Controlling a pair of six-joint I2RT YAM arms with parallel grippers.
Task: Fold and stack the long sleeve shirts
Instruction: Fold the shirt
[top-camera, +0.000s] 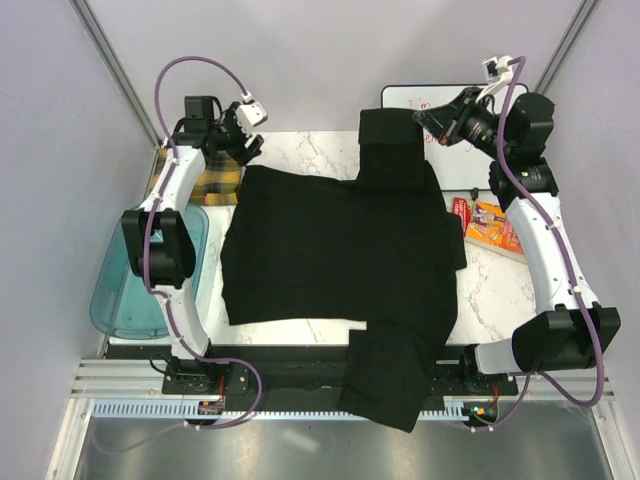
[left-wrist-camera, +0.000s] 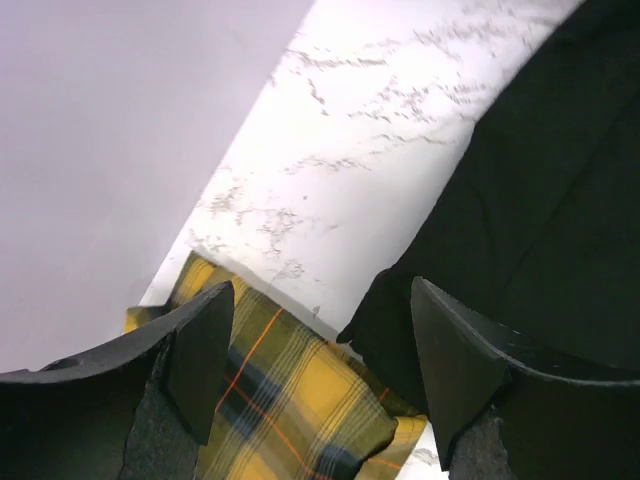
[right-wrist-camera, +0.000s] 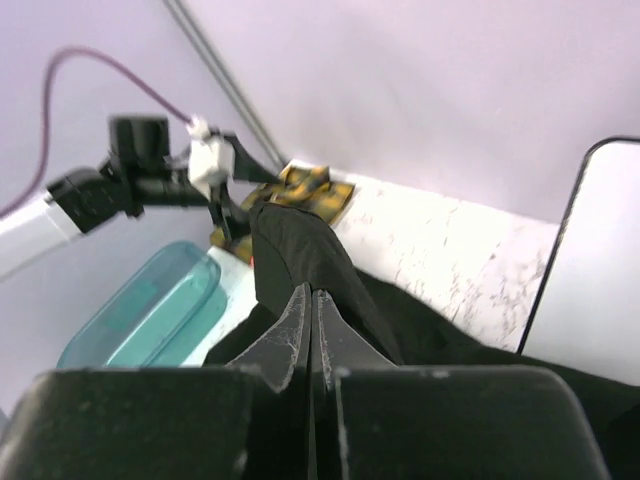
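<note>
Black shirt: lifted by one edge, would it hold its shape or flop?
Probably floppy: the black shirt has a sleeve hanging limp over the table edge. Likely light, since it lies thin and flat. Pushed, it would probably bunch rather than slide.

Bright even light, blurred near edges

The white marbled table (top-camera: 500, 290) is mostly covered by the black shirt (top-camera: 340, 250), spread flat with one sleeve hanging over the near edge. At the shirt's far left corner, touching it, lies the yellow plaid shirt (top-camera: 220, 185). Just right of the shirt sits a bright orange packet (top-camera: 490, 225). A whiteboard (top-camera: 462, 160) stands behind its far sleeve. Left of the shirt is a blue tub (top-camera: 120, 300); I can't tell whether it rests on the tabletop.
</note>
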